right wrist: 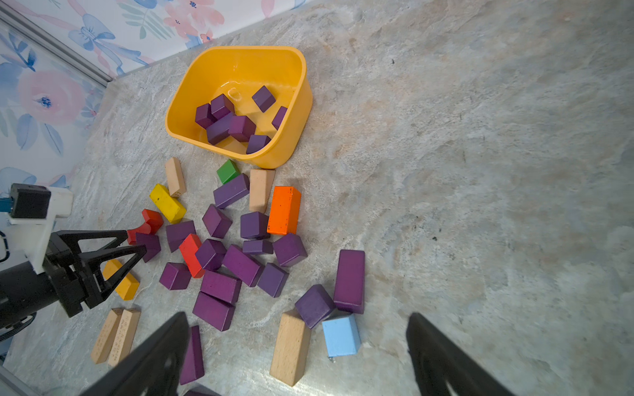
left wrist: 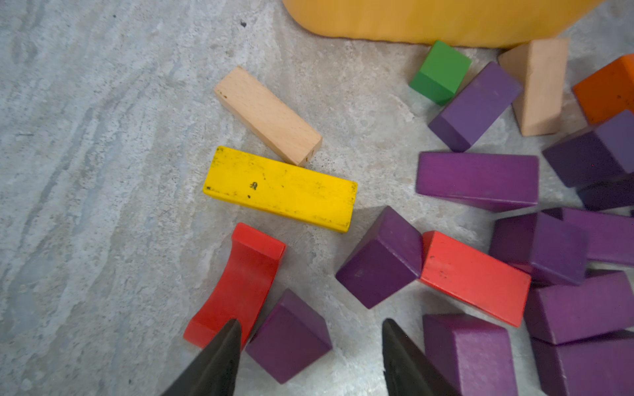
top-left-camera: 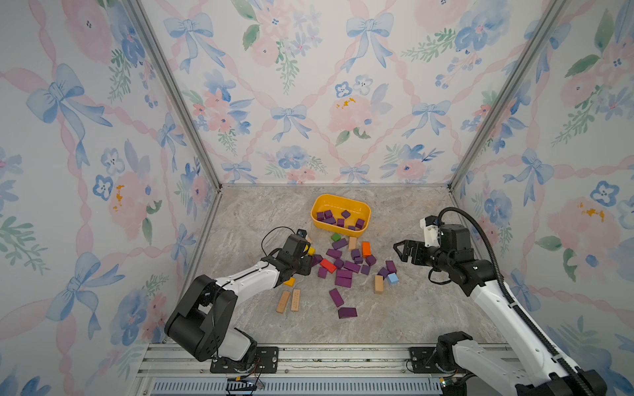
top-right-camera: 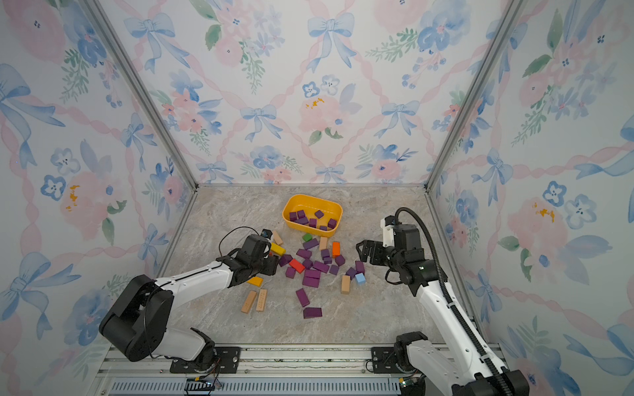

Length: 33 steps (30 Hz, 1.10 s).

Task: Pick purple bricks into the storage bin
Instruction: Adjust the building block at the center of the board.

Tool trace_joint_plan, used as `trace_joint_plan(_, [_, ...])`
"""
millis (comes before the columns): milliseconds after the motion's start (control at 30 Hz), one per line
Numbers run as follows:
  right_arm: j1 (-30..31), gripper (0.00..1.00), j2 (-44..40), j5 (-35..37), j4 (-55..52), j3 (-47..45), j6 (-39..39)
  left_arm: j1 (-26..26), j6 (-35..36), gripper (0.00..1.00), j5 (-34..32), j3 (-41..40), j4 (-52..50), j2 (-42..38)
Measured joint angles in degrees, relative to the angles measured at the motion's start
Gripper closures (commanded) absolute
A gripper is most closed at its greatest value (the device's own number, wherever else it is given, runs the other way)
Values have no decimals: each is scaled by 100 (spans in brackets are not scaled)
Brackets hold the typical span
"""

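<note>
From my seat I read the bench as a matt, mottled stone-look surface, slightly rough. The storage bin is smooth glossy yellow plastic. The purple bricks are wood under flat matt paint; the yellow bar has scuffed, chipped paint, the tan bar is bare wood with grain showing, and the front rail is ribbed bare metal

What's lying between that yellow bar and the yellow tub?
A tan wooden bar, one end by the yellow bar, short of the storage bin; see the left wrist view.
</note>
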Motion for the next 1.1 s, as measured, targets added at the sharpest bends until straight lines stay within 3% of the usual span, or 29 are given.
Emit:
trace_joint_plan(133, [-4,3,0,28,-98,0,0,0,46,44,2,50,0,105])
trace_joint_plan(500, [-70,3,0,125,-240,2,-2,0,52,47,46,258,4,369])
trace_joint_plan(1100, [-120,3,212,129,-321,9,0,0,-59,53,350,33,-2,111])
